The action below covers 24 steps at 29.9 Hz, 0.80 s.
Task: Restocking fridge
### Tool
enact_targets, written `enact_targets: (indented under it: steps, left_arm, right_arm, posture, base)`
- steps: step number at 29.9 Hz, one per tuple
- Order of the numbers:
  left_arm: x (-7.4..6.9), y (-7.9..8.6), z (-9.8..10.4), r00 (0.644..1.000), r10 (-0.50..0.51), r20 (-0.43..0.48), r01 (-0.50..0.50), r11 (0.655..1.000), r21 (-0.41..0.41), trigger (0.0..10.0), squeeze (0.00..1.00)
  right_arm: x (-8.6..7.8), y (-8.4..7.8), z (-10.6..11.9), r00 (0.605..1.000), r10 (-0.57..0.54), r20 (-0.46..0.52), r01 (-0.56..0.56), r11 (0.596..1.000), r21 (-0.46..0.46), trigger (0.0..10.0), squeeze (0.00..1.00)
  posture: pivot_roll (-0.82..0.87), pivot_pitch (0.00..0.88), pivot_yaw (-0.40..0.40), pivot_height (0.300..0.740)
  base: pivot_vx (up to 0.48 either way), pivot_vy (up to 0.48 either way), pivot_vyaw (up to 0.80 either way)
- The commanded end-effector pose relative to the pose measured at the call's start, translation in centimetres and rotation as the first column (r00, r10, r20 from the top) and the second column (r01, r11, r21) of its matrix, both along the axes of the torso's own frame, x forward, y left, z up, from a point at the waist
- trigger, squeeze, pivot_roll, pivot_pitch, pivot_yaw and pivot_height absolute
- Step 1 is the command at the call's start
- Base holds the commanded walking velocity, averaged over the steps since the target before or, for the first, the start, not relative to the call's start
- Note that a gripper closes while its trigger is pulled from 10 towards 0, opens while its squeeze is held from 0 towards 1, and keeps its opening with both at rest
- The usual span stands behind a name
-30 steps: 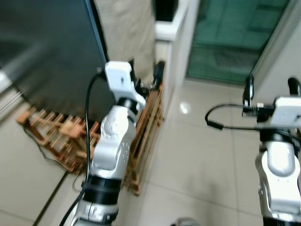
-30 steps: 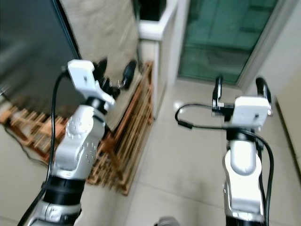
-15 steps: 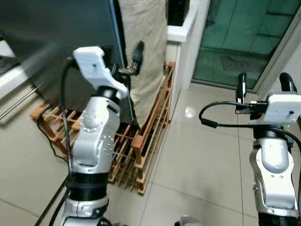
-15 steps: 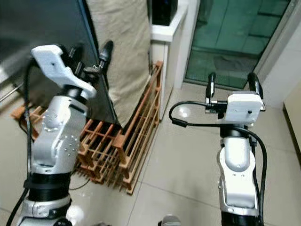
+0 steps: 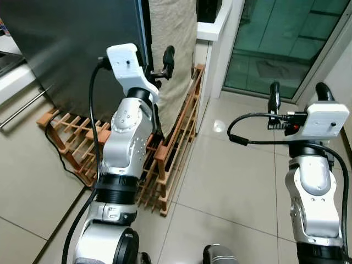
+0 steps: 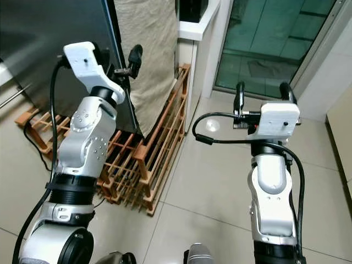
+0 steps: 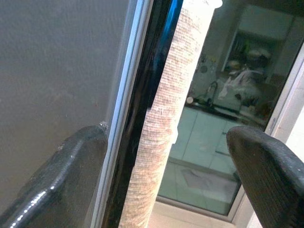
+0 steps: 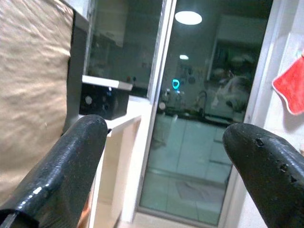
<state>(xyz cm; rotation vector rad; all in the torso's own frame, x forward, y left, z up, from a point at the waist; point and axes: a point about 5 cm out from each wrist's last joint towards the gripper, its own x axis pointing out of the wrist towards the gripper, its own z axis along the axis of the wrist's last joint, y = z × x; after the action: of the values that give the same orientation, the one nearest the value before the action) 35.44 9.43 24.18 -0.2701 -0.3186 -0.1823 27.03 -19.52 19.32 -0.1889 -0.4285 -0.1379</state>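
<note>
Fridge point(image 5: 66, 49) stands at the robot's left, door closed (dark grey front), beside a wooden rack point(image 5: 170, 148). Left gripper point(image 5: 157, 63) is raised at the door edge, fingers spread and empty. Right gripper point(image 5: 297, 96) hovers over the floor, also spread and empty.

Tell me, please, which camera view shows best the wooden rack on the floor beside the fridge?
The left eye view: the wooden rack runs there from the fridge side toward the glass door, with the left arm crossing it. The right eye view gives the same rack, more covered by that arm. The wrist views look above it, at the fridge edge and the beige cloth.
</note>
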Motion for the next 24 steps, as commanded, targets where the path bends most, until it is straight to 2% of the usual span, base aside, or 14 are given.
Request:
enact_targets:
  steps: [1, 11, 24]
  left_arm:
    - [0.3, 0.0, 0.4, 1.0, 0.008, 0.009, -0.008, 1.0, -0.003, 10.0, 0.0]
    - [0.7, -0.7, 0.6, 0.999, -0.029, 0.022, 0.029, 1.0, -0.01, 10.0, 0.0]
    - [1.6, -2.1, -0.2, 0.998, -0.069, -0.006, 0.069, 0.998, 0.011, 10.0, 0.0]
  right_arm:
    - [-0.4, 0.0, 0.2, 1.0, -0.003, 0.001, 0.003, 1.0, 0.007, 10.0, 0.0]
    - [-1.2, -0.2, -0.3, 1.0, -0.015, -0.024, 0.015, 1.0, 0.008, 10.0, 0.0]
    - [-2.3, 0.0, -0.8, 0.998, -0.03, -0.049, 0.031, 0.999, 0.017, 10.0, 0.0]
  posture:
    - [-0.23, 0.16, 0.042, 0.723]
    - [-0.24, 0.174, 0.047, 0.723]
    - [-0.25, 0.205, 0.064, 0.723]
  base:
    - [0.0, 0.0, 0.0]
    - [0.0, 0.0, 0.0]
    - [0.0, 0.0, 0.0]
